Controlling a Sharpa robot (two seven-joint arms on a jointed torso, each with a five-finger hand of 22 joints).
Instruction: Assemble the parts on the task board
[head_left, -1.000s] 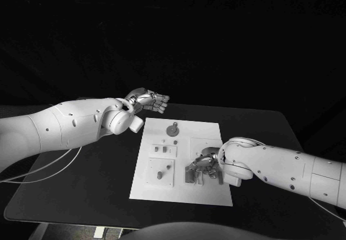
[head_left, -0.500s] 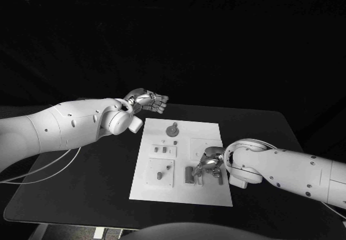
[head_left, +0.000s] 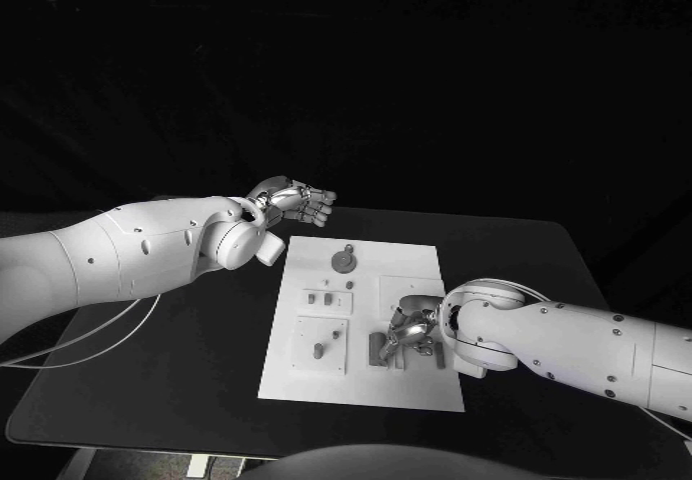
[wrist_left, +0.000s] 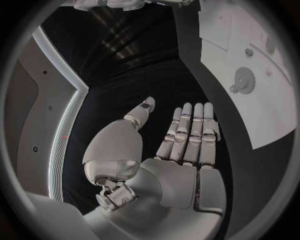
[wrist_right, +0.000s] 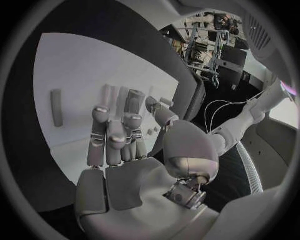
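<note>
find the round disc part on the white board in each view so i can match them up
Head view: the round disc lies near the far end of the white board, beyond the right hand.
Left wrist view: the disc lies on the board past the left hand.
Right wrist view: I cannot make it out.
Shared landmark: the white board.

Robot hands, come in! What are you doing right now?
Left hand open, idle off the task board. Right hand low over the board's parts; grip unclear. Nothing blocking.
</note>
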